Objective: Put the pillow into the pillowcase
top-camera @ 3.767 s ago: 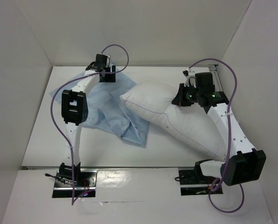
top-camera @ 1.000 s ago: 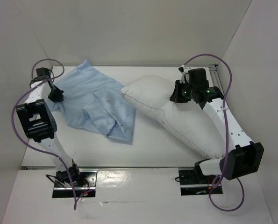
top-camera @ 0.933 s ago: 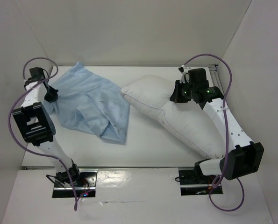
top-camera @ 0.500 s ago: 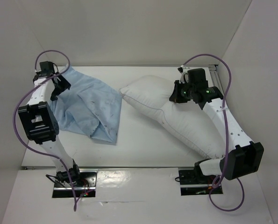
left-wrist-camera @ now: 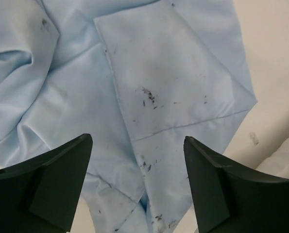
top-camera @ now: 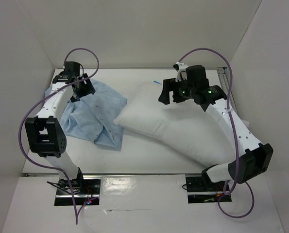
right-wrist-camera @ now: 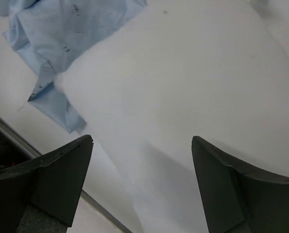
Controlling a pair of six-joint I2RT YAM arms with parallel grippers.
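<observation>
The left gripper [left-wrist-camera: 137,140] hangs with its fingers spread wide and nothing between them, well above the pillowcase [left-wrist-camera: 159,87]. The right gripper [right-wrist-camera: 142,141] is equally wide and empty, over the pillow [right-wrist-camera: 197,82].

The pillowcase is thin light blue cloth, creased, folded over itself and flecked with small dark specks. It lies bunched on the left of the table [top-camera: 149,158]. The pillow is plump and white, and runs diagonally from the middle to the near right.

Only the left wrist view shows the specks and fold lines sharply. The right wrist view shows the pillow's corner meeting the blue cloth. The top view shows both pieces side by side.
</observation>
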